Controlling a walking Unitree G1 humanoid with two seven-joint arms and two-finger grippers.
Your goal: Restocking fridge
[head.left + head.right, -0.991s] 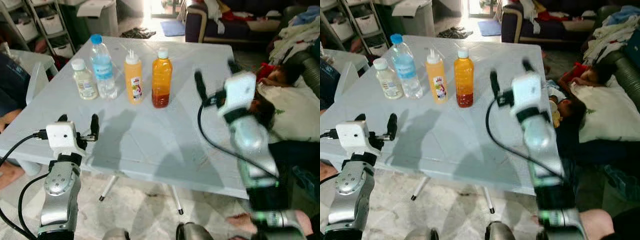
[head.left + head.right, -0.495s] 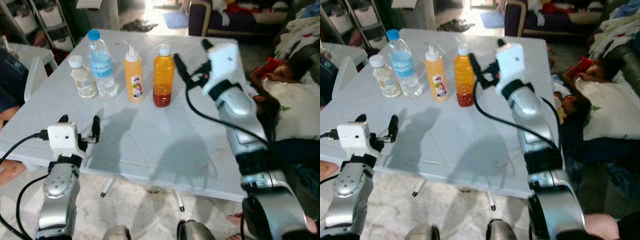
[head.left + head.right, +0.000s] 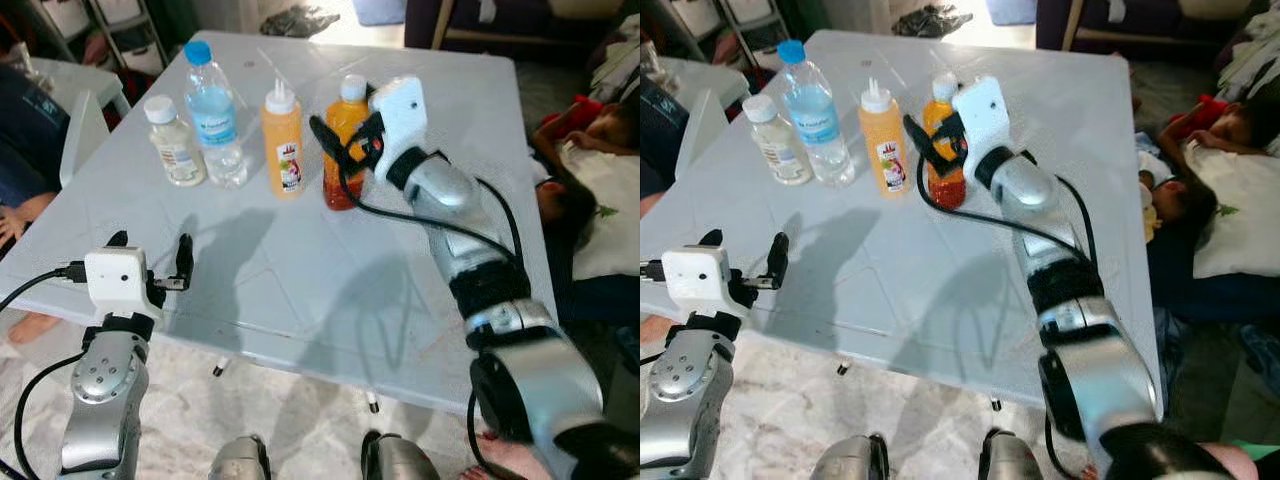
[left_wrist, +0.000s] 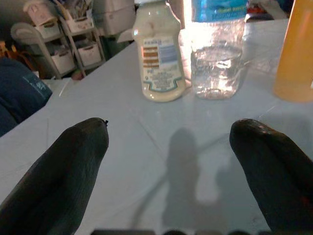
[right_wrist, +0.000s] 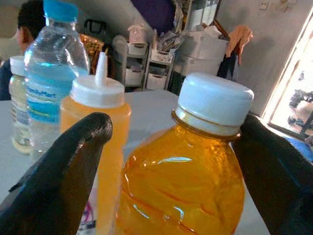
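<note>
My left fingers (image 3: 150, 262) hover spread wide, holding nothing, above the near edge of the pale grey surface (image 3: 300, 290). Further in, my right fingers (image 5: 166, 171) straddle the orange juice bottle with white cap (image 5: 195, 166), open on either side. It stands upright beside the yellow squeeze bottle (image 3: 284, 140), clear water bottle (image 3: 214, 115) and small cream bottle (image 3: 174, 142).

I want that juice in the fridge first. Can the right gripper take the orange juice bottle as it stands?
Probably yes. The right gripper is open with a finger on each side of the orange juice bottle; the squeeze bottle stands close beside it but apart.
</note>
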